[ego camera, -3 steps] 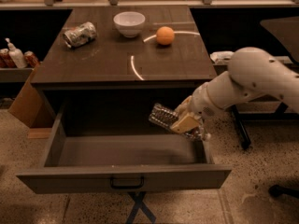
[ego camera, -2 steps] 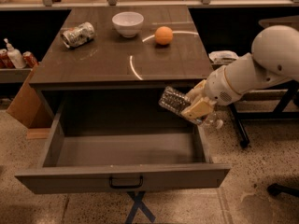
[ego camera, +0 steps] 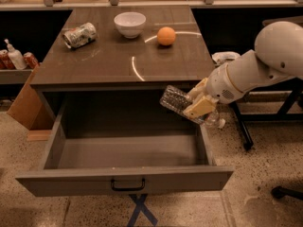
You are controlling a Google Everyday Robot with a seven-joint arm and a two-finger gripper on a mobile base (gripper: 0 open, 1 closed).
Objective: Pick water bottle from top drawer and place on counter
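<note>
The water bottle (ego camera: pixel 176 100) is clear and ribbed, tilted with its base up and to the left and its white cap (ego camera: pixel 220 123) low on the right. My gripper (ego camera: pixel 199 105) is shut on the water bottle's middle and holds it in the air over the right rear part of the open top drawer (ego camera: pixel 124 183), just below the counter's front edge. The counter (ego camera: pixel 109 60) is a glossy grey-brown top behind and above the bottle. The drawer's inside is bare where it shows.
On the counter stand a crushed silver can (ego camera: pixel 79 35), a white bowl (ego camera: pixel 129 23) and an orange (ego camera: pixel 166 36). A white pump bottle (ego camera: pixel 15 57) stands on the left side shelf. A cardboard box (ego camera: pixel 26 104) sits on the floor at the left. Chair legs (ego camera: pixel 246 131) stand at the right.
My gripper has lifted the water bottle up and to the right, out of the drawer and toward the counter's front edge. The drawer stays open.
</note>
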